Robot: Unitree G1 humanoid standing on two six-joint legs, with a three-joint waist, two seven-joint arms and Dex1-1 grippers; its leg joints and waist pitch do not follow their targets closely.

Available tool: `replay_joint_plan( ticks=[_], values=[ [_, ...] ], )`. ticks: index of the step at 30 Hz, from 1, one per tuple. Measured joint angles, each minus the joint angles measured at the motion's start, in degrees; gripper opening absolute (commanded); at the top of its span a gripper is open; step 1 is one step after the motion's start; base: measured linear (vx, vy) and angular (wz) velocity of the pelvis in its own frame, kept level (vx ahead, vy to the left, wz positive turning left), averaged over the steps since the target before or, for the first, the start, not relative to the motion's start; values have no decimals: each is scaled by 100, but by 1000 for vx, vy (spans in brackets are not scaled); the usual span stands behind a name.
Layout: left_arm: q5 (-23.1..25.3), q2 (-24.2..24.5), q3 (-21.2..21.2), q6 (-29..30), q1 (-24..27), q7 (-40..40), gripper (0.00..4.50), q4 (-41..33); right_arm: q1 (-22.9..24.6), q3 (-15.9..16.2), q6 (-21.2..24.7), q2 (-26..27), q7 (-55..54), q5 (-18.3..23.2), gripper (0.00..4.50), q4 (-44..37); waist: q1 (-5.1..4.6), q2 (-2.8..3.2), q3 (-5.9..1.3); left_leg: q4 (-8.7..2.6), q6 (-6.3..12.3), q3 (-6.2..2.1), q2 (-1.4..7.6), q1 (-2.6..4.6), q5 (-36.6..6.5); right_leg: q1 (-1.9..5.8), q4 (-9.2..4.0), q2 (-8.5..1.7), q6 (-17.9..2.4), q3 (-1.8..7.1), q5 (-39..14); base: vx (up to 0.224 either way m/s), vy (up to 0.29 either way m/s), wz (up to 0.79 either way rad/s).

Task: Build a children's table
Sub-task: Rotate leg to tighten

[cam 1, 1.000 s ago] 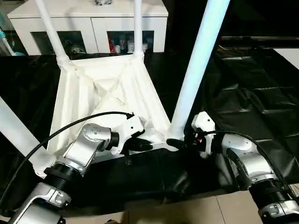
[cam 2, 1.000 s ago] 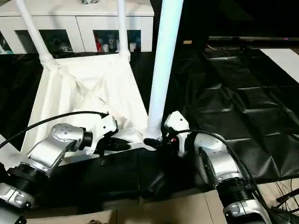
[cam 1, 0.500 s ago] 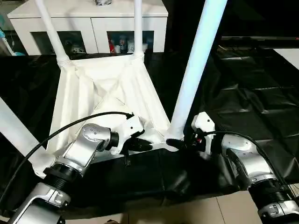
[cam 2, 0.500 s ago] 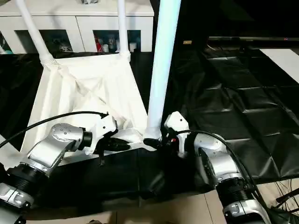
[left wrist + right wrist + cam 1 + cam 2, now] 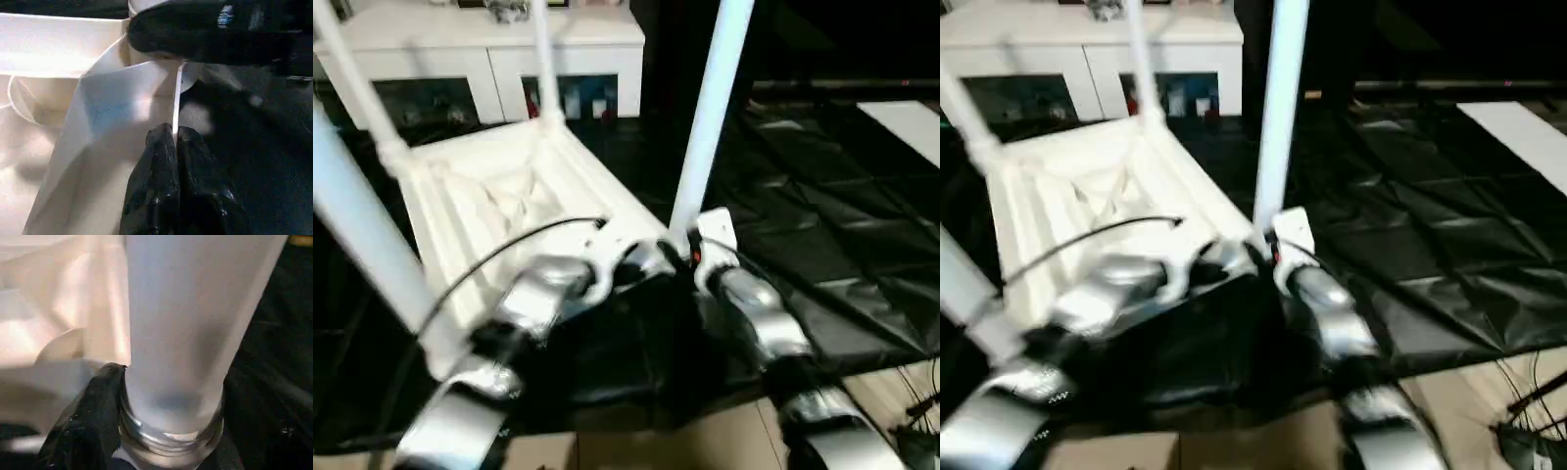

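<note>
Left eye view: the children's table (image 5: 499,186) is seen upside down on black sheeting (image 5: 822,225), ribbed underside up, its legs rising from the corner sockets. The near-right leg (image 5: 710,108) stands just above the right gripper (image 5: 683,257), at the corner nearest the robot. The left gripper (image 5: 628,266) is placed at the same near edge, beside that corner. A white cabinet (image 5: 489,59) is seen behind.

Left wrist view: the left gripper's fingers (image 5: 164,161) are pressed together, a thin white rim of the tabletop (image 5: 176,93) running up from their tips.

Right wrist view: the leg's base (image 5: 171,431) is flanked by both black fingers (image 5: 90,416) of the right gripper; the jaws are held apart around it.
</note>
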Motion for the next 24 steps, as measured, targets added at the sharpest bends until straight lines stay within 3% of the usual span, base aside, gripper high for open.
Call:
replay_joint_plan(
  ticks=[3,9,11,13,16,24],
  values=[
    [57,-228,51,-33,-151,314,0,284,-258,-259,60,195,-476,14,266,332,-7,-1,-11,-14,2,0,-4,-1,-1,22,-55,-1,-1,0,0,0,0,0],
    [64,-270,59,-118,-226,358,0,438,-354,-250,-235,232,-663,-135,266,624,-32,-15,-23,-35,14,10,-48,-1,-8,25,-73,-43,-1,1,1,0,0,0],
    [75,-266,58,-145,-226,350,0,448,-354,-292,-281,236,-620,-95,322,631,-34,-15,-23,-46,14,10,-59,1,-8,22,-73,-53,-1,0,1,0,0,0],
    [81,-236,57,-165,-225,312,0,448,-354,-382,-309,245,-481,47,322,626,-34,-16,-22,-53,14,10,-62,0,-8,19,-74,-55,-1,-1,1,0,0,0],
    [83,-131,65,-210,-222,227,0,440,-350,-424,-379,275,-227,129,363,624,-54,-19,-20,-59,14,6,-62,-6,-8,-1,-75,-56,-1,-7,1,0,0,0],
    [156,438,-151,-444,223,-568,0,-293,53,63,-597,-254,1041,60,415,111,-23,-23,-16,-126,14,6,-61,-13,-8,-38,-80,-56,-1,-19,1,0,0,0]
  ],
)
